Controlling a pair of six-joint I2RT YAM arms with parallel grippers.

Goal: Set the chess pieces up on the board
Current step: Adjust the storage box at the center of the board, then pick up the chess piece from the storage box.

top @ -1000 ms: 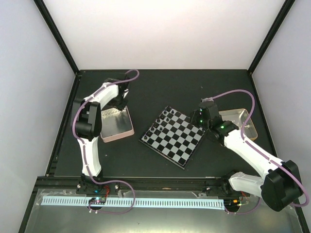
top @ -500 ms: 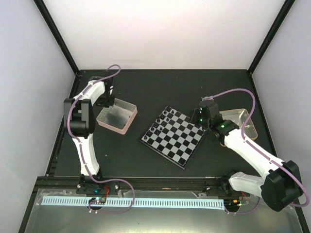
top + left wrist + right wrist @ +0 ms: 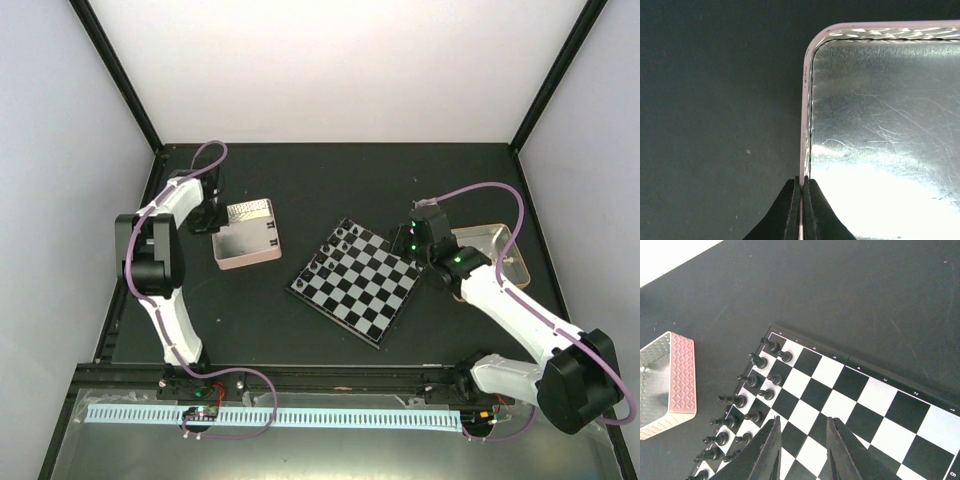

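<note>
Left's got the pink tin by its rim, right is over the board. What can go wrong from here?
1. The left gripper pinches only the thin rim of the pink tin, near a corner. If it lifts or drags, the tin may pivot or slip out.
2. The right gripper hangs open and empty over the board. A sweep toward the black pieces lined along its edge could topple them.

Chess pieces [image 3: 333, 252] stand on the board [image 3: 375, 290], right of a tin [image 3: 246, 244].
</note>
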